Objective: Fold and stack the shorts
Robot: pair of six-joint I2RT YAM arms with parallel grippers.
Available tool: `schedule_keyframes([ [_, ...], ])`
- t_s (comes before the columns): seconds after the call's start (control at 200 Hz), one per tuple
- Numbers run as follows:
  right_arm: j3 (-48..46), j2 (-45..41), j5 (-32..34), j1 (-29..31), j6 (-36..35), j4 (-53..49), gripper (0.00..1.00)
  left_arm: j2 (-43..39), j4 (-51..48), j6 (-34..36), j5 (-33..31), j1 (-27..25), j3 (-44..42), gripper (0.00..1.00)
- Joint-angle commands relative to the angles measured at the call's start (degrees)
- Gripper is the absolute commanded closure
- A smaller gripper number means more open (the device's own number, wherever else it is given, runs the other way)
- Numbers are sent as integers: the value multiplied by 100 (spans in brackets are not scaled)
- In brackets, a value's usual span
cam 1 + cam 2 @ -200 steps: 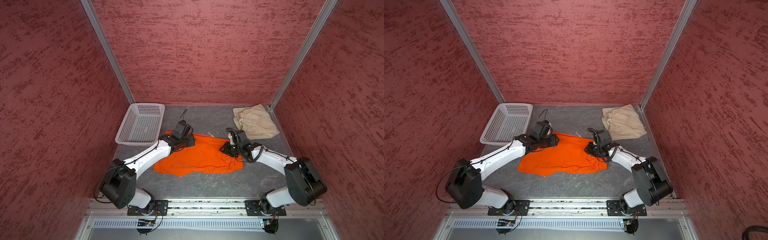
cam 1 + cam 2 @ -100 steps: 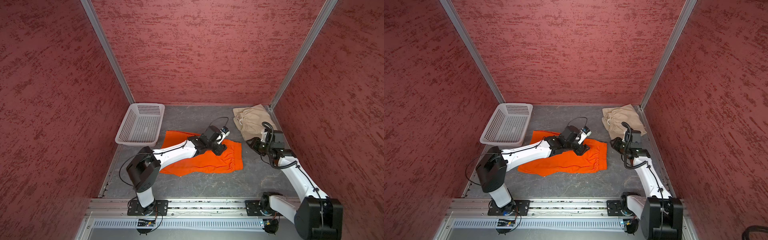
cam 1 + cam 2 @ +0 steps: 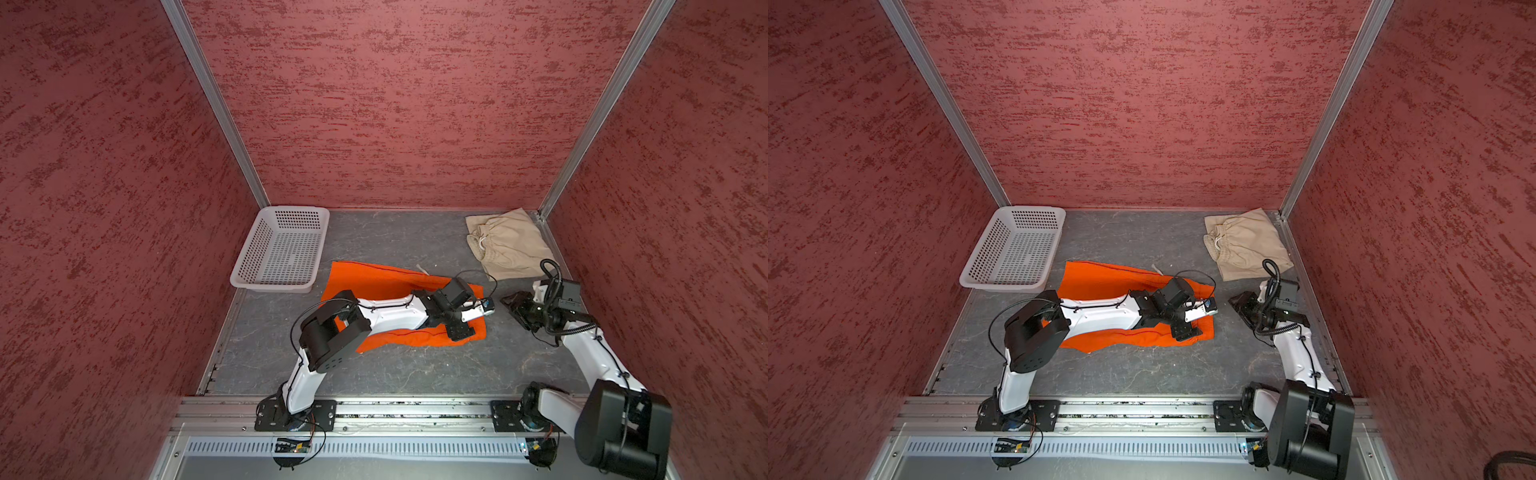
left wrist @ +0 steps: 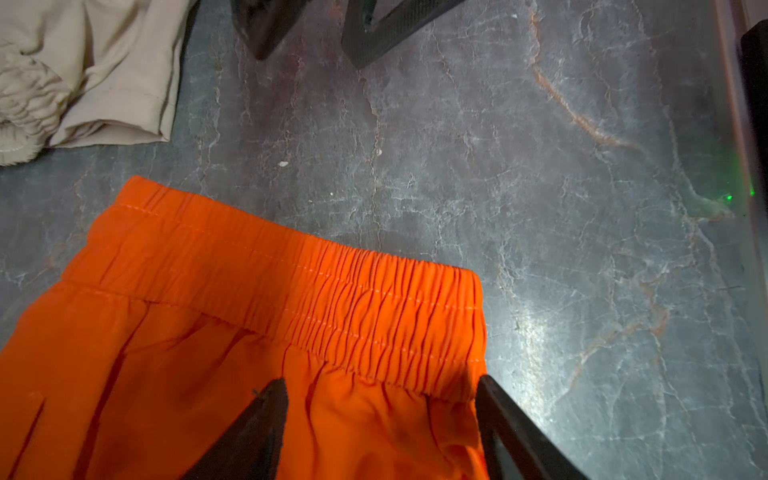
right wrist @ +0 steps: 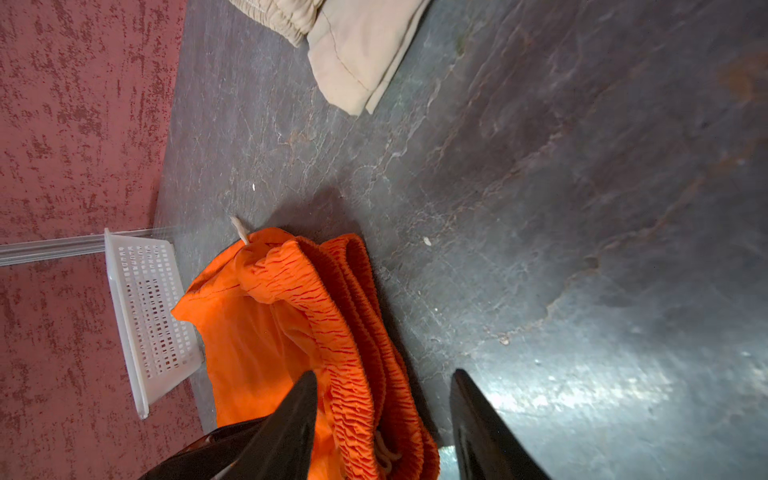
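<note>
Shorts lie well apart on the worktop (image 3: 395,374): orange pair (image 3: 374,282) at the middle with waistband toward the right edge, beige pair (image 3: 507,245) folded in the far right corner, left tool (image 4: 380,382) released over the orange waistband, right tool (image 5: 384,374) released just beside it.

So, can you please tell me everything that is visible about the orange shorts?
The orange shorts are bright, thin cloth with a gathered elastic waistband and a white drawstring end poking out. They lie fairly flat on the grey table, mid-table, near the white basket, apart from the beige shorts. The waistband looks doubled, as if folded. The left arm reaches across them; the left gripper hangs open above the cloth beside the waistband, gripping nothing.
</note>
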Motion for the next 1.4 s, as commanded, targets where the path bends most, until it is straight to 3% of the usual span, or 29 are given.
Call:
schedule_keyframes([
  [0.0, -141, -33, -139, -23, 168, 272, 44, 115, 67, 343, 147, -108, 18, 26],
  [0.115, -239, -1, -176, -24, 287, 419, 43, 246, 83, 435, 105, -218, -74, 26],
  [0.346, -384, -16, -278, -26, 460, 602, 42, 624, 178, 725, -605, -478, -78, 29],
  [0.546, -548, -24, -374, -21, 631, 728, 41, 799, 356, 665, -1101, -517, -182, 63],
  [0.616, -642, -33, -452, -11, 792, 843, 41, 754, 435, 584, -1134, -516, -251, 69],
  [0.726, -795, -26, -628, -6, 1063, 1046, 39, 517, 714, 179, -940, -450, -421, 74],
  [1.012, -1484, 34, -1502, 82, 2422, 2458, 35, -370, 2615, -1208, 508, 125, -1595, 84],
  [1.393, -1885, 375, -1790, 601, 3774, 4061, 30, -456, 3135, -1333, 738, 259, -1992, 84],
])
